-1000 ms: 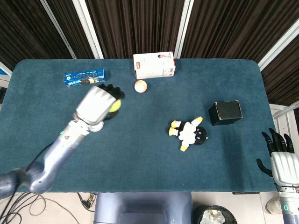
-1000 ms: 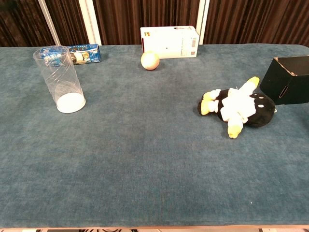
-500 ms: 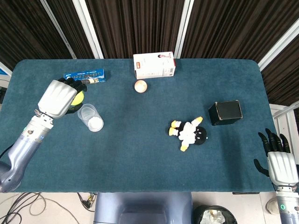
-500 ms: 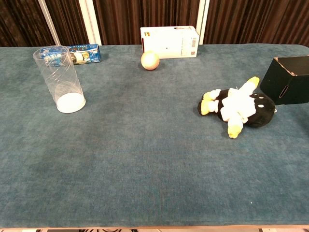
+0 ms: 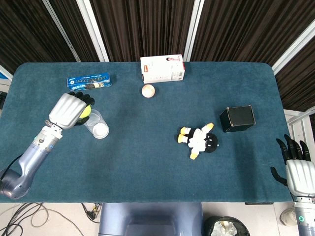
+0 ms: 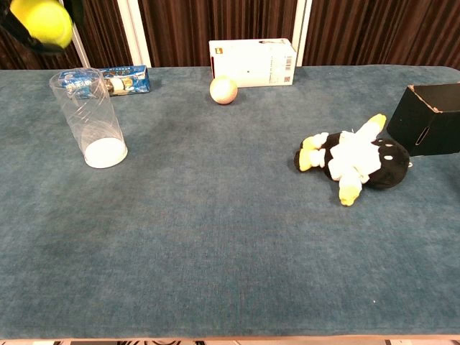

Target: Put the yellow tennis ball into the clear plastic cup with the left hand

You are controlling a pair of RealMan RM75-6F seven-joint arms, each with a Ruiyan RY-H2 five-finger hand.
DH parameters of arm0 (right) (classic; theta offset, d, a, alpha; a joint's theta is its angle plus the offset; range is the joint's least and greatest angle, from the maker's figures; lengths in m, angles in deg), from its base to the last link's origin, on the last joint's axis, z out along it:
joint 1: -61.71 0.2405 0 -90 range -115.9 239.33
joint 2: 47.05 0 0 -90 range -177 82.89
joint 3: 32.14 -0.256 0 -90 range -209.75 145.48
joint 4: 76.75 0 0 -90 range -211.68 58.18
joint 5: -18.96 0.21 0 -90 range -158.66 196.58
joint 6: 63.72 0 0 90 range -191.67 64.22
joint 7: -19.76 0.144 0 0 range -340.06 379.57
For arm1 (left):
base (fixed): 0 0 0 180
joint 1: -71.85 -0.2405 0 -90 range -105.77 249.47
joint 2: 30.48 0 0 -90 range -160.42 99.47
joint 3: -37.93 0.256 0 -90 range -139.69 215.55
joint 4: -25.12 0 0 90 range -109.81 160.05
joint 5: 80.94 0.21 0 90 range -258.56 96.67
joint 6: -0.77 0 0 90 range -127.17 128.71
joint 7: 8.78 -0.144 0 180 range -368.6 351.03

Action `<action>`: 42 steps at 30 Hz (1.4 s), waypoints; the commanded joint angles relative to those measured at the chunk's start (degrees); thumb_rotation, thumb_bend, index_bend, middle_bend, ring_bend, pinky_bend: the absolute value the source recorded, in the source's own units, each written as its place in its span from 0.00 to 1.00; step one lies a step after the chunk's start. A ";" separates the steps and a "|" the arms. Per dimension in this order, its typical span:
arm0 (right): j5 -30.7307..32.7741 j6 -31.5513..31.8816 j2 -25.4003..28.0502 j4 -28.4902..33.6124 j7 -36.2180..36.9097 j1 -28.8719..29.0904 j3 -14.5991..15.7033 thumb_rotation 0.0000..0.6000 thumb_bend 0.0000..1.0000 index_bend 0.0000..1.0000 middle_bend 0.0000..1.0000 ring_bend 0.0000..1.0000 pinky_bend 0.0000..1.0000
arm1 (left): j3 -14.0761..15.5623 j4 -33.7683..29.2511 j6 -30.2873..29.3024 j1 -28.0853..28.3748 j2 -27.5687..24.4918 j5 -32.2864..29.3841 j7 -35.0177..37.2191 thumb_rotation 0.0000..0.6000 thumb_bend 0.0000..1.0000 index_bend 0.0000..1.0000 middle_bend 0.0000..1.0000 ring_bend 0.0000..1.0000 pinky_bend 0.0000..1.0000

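Observation:
The yellow tennis ball (image 5: pixel 85 112) (image 6: pixel 42 21) is held in my left hand (image 5: pixel 69 109), high above the table and just left of the clear plastic cup's mouth. In the chest view only the ball and dark fingertips (image 6: pixel 21 39) show at the top left corner. The clear plastic cup (image 5: pixel 96 124) (image 6: pixel 89 117) stands upright on the blue cloth with nothing in it. My right hand (image 5: pixel 297 169) hangs off the table's right front corner, fingers apart and holding nothing.
A blue snack pack (image 5: pixel 88 81) lies behind the cup. A white box (image 5: pixel 162 68) and a peach ball (image 5: pixel 148 90) sit at the back middle. A penguin plush (image 5: pixel 200 139) and a black box (image 5: pixel 237 118) lie to the right.
My left hand with the ball swung from right of the cup out to its left, then came back a little right and lower, so the ball now shows in the chest view.

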 commanded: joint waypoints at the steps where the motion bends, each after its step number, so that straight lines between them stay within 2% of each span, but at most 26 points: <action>1: 0.01 0.15 0.06 0.05 0.05 -0.06 -0.06 1.00 0.35 0.13 0.04 0.10 0.01 | 0.43 1.18 0.61 0.00 1.16 0.52 0.79 1.00 0.27 0.41 0.45 0.38 0.52; 14: -0.07 0.60 0.12 -0.19 0.57 -0.19 -0.22 1.00 0.35 0.13 0.04 0.10 0.01 | 1.00 1.14 2.76 0.34 1.63 1.80 2.72 1.00 0.14 0.37 0.34 0.30 0.43; 19: -0.17 0.70 0.16 -0.27 0.82 -0.21 -0.24 1.00 0.35 0.13 0.03 0.10 0.01 | 0.67 -0.01 2.74 0.26 0.52 1.98 3.06 1.00 0.11 0.37 0.30 0.27 0.38; 25: -0.37 0.80 0.20 -0.35 1.18 -0.22 -0.23 1.00 0.35 0.13 0.04 0.10 0.01 | -0.06 -1.33 1.76 0.05 -0.30 2.21 3.11 1.00 0.08 0.37 0.29 0.27 0.38; 27: -0.35 0.78 0.21 -0.36 1.28 -0.23 -0.23 1.00 0.35 0.13 0.04 0.10 0.01 | -0.83 -2.03 0.12 -0.28 -0.34 2.60 3.98 1.00 0.09 0.36 0.29 0.27 0.38; 30: -0.27 0.72 0.21 -0.41 1.31 -0.21 -0.26 1.00 0.35 0.13 0.04 0.10 0.01 | -2.26 -3.96 -5.66 -2.12 -0.76 3.92 4.51 1.00 0.09 0.30 0.24 0.22 0.35; 33: -0.18 0.61 0.20 -0.43 1.31 -0.18 -0.28 1.00 0.35 0.13 0.04 0.10 0.01 | -2.28 -9.89 -12.05 -6.24 -2.97 4.17 4.47 1.00 0.09 0.21 0.16 0.15 0.27; 37: -0.24 0.49 0.14 -0.36 1.13 -0.15 -0.16 1.00 0.35 0.13 0.03 0.10 0.01 | 0.90 -19.07 -21.48 -14.36 -8.57 6.84 2.19 1.00 0.09 0.17 0.11 0.08 0.21; 40: -0.44 0.58 0.12 -0.26 1.11 -0.15 -0.11 1.00 0.35 0.13 0.04 0.10 0.01 | 4.35 -20.18 -27.56 -20.65 -10.56 8.59 1.18 1.00 0.09 0.16 0.08 0.03 0.19; 42: -0.45 0.52 0.12 -0.27 1.16 -0.13 -0.09 1.00 0.35 0.13 0.04 0.10 0.01 | 6.37 -19.06 -28.71 -23.64 -11.01 7.78 1.88 1.00 0.09 0.16 0.05 0.00 0.16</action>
